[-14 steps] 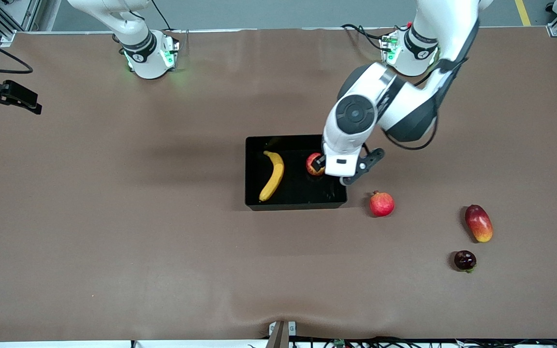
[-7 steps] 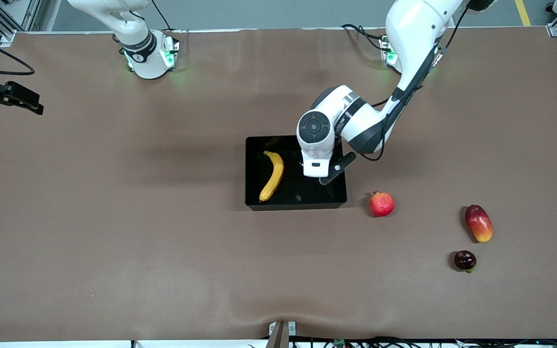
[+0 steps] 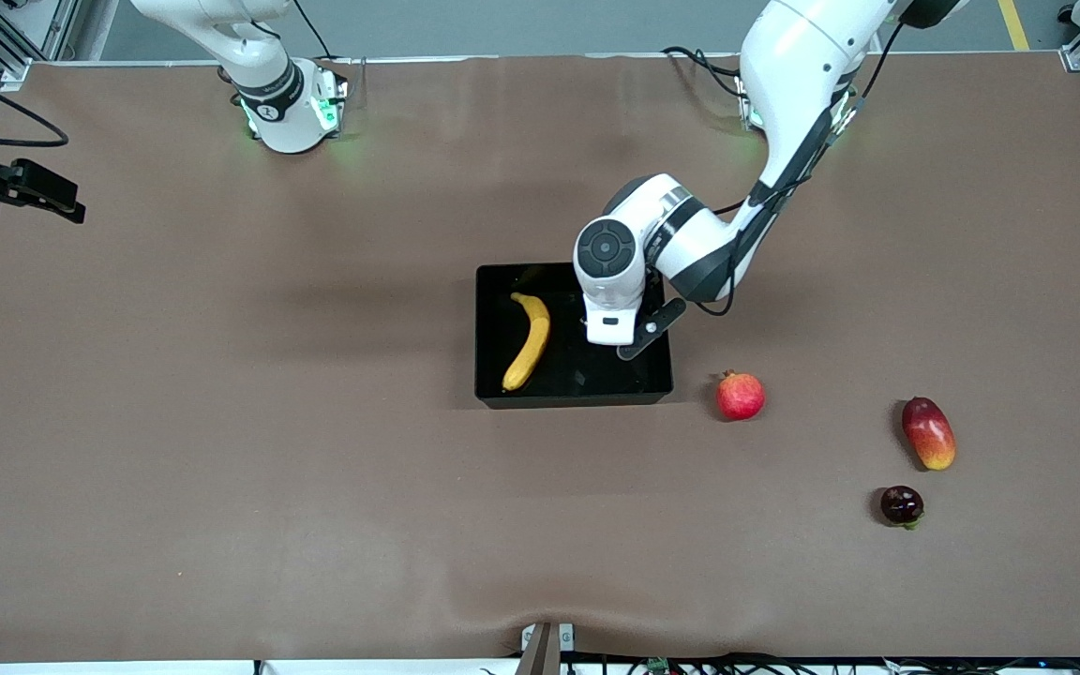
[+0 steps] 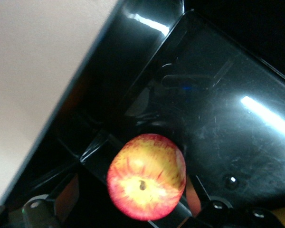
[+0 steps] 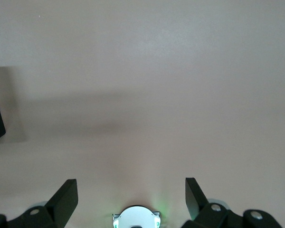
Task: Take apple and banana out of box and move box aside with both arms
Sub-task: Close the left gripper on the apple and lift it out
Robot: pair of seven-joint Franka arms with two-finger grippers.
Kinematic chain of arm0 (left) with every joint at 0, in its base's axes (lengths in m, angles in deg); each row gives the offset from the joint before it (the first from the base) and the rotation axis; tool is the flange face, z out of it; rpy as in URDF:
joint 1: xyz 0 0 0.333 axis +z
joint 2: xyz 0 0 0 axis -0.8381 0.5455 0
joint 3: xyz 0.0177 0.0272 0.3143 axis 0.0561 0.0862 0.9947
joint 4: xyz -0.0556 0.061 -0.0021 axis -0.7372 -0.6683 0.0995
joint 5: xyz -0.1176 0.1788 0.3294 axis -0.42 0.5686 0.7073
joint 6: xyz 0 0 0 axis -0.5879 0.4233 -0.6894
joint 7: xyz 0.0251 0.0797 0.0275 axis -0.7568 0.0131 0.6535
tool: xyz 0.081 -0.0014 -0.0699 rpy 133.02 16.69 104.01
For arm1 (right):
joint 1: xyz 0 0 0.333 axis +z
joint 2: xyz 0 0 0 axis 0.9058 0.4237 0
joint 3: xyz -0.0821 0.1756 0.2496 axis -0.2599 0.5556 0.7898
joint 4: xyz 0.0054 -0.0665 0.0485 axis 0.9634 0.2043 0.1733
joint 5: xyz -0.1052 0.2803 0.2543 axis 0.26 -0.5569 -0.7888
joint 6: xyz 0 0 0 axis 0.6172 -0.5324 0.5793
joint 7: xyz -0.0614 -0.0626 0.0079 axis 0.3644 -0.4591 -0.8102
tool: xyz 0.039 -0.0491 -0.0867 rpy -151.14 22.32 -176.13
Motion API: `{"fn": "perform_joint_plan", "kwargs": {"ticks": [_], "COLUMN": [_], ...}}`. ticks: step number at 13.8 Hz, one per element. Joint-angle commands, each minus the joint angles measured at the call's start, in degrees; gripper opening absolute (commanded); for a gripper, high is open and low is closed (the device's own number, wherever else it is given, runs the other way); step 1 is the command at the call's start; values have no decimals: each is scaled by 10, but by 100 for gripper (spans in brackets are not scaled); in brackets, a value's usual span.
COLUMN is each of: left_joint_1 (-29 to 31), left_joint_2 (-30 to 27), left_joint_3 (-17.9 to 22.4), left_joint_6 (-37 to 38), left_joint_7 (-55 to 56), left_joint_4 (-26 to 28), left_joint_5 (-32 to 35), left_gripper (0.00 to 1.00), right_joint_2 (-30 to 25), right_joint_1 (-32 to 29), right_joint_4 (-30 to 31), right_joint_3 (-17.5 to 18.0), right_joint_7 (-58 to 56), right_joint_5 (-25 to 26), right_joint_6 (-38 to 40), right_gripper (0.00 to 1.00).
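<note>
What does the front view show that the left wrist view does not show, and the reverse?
Only the front view shows the whole banana lying in the box, plus the pomegranate, the mango and a small dark fruit on the table toward the left arm's end. Only the left wrist view shows the apple, resting on the box floor between the fingers of the left gripper; in the front view the arm hides it. Both views show the black box and the brown table.
</note>
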Motion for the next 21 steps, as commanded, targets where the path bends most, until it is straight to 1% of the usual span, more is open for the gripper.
{"fn": "perform_joint_plan", "kwargs": {"ticks": [1, 5, 6, 8, 9, 13, 14, 16, 18, 19, 21], "left_joint_1": [-7, -12, -12, -11, -12, -12, -12, -12, -6, 1, 50], "left_joint_2": [12, 23, 25, 23, 22, 12, 0, -28, -54, -73, -104], "left_joint_3": [1, 1, 1, 1, 1, 1, 0, -1, 0, 4, 5], "left_joint_6": [-23, -23, -23, -22, -22, -13, 0, 52, 113, 136, 153], "left_joint_7": [31, 30, 30, 25, 22, 18, 17, 5, -37, -77, -170], "left_joint_4": [0, 2, 0, -3, -4, -16, -24, -54, -83, -87, -86], "left_joint_5": [21, 22, 22, 22, 22, 23, 23, 23, 22, 21, 21], "left_gripper": [100, 100, 78, 16, 0, 0, 0, 0, 0, 0, 0], "right_joint_2": [-4, -4, -4, -3, -3, -2, -2, -2, -2, -2, -2], "right_joint_1": [-6, -6, -5, -2, -1, -3, -4, -4, -3, -2, -1], "right_joint_4": [6, 6, 6, 6, 6, 6, 6, 7, 7, 7, 7], "right_joint_3": [4, 4, 4, 4, 5, 5, 5, 5, 5, 5, 5], "right_joint_7": [6, 6, 7, 8, 10, 16, 16, 16, 16, 16, 17], "right_joint_5": [3, 1, 0, -3, -4, -5, -5, -5, -5, -5, -5], "right_joint_6": [-3, -3, -4, -10, -12, -11, -11, -11, -11, -11, -12], "right_gripper": [100, 100, 100, 100, 100, 100, 100, 100, 100, 100, 100]}}
